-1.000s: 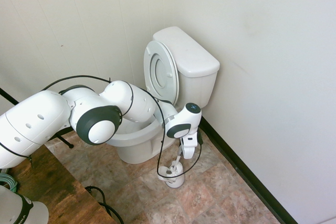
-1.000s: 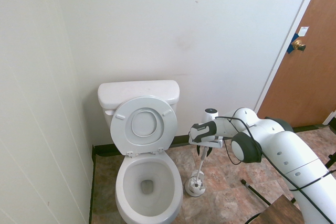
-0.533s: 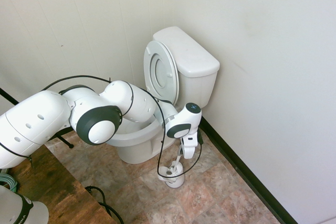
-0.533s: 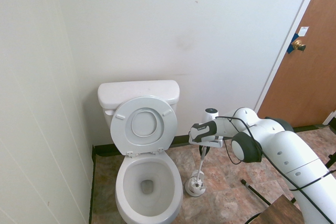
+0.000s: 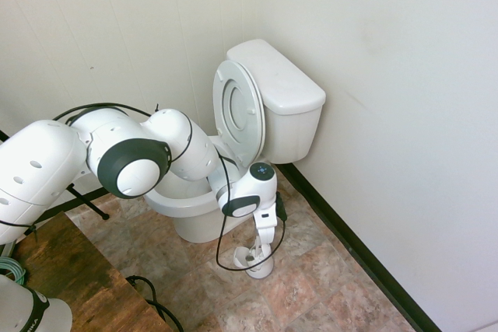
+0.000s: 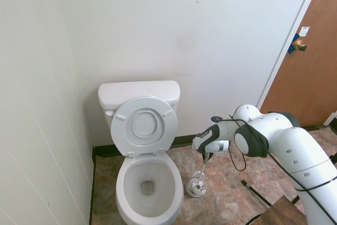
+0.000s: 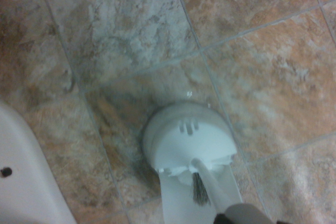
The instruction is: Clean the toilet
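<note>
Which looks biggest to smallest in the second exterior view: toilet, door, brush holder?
1. toilet
2. door, cut off by the frame edge, so its rank against the toilet is unsure
3. brush holder, clearly smallest

so the arm (image 5: 140,165) blocks most of the toilet (image 5: 272,106) bowl in the first outside view, the wrist shot is soft and cuts the brush handle (image 7: 212,190) off at the bottom edge, and the door (image 6: 308,67) runs off frame

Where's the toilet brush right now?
The brush stands tilted in its white holder on the tile floor, just right of the toilet bowl in the second exterior view, with the claw shut on its handle.
</note>
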